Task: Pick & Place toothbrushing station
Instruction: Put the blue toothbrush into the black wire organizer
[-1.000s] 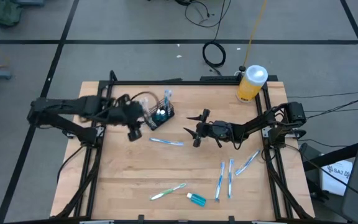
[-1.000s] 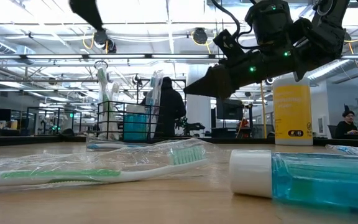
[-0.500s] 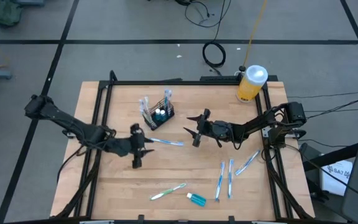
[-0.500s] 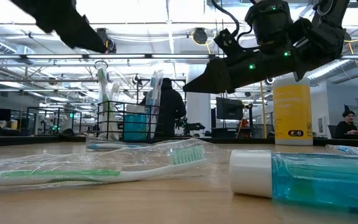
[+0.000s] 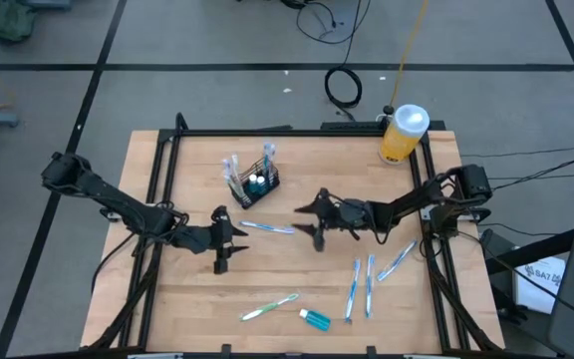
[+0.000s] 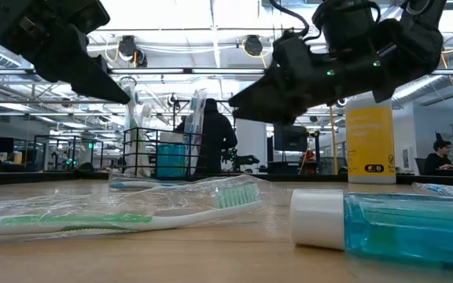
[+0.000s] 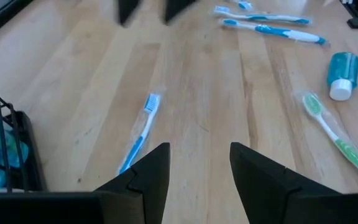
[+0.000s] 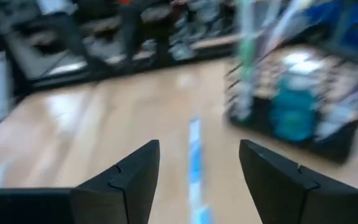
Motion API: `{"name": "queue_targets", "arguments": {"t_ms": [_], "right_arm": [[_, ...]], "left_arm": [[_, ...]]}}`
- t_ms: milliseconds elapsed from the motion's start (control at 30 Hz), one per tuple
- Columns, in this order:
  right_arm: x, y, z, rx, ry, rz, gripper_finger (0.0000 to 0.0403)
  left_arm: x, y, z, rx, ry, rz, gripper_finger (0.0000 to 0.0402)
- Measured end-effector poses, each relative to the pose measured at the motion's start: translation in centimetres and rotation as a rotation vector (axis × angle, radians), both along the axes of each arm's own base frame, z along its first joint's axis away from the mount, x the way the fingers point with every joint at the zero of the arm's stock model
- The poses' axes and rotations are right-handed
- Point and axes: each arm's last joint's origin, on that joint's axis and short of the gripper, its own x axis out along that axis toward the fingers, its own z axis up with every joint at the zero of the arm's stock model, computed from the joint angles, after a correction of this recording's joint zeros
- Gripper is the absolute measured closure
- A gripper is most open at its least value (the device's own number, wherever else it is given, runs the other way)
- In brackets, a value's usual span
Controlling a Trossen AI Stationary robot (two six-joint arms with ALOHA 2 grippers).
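Since the earlier frame, the left pincer [image 5: 219,240] has been drawn back from the caddy [image 5: 260,181], and the right pincer [image 5: 317,218] has been lowered slightly; both are spread apart and empty. Two blue bottles and wrapped toothbrushes are held upright in the black wire-mesh caddy, which stands at the back of the wooden worktop [image 5: 192,289]. Five toothbrushes and one blue bottle [image 5: 315,318] are seen lying loose.

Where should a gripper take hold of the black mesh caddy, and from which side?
Judging from the high view, grip the black mesh caddy by its top rim on the long side facing the table's middle, coming from above. Toothbrushes stand up out of it and two teal bottles fill the inside, so a wall is the clearest hold. The left gripper and right gripper are both open nearby, with a blue toothbrush between them.
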Motion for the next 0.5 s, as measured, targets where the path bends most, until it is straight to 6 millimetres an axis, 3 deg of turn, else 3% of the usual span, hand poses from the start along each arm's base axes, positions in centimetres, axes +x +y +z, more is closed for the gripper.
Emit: {"name": "queue_targets", "arguments": {"t_ms": [200,500], "right_arm": [[-0.5,1.2,-1.5,0.079,0.157,0.0,0.0197],[-0.9,-0.5,-2.4,0.314,0.217,-0.227,0.0193]], "left_arm": [[0.0,0.0,0.0,0.001,0.0,0.0,0.0227],[0.0,0.0,0.0,0.001,0.0,0.0,0.0227]]}}
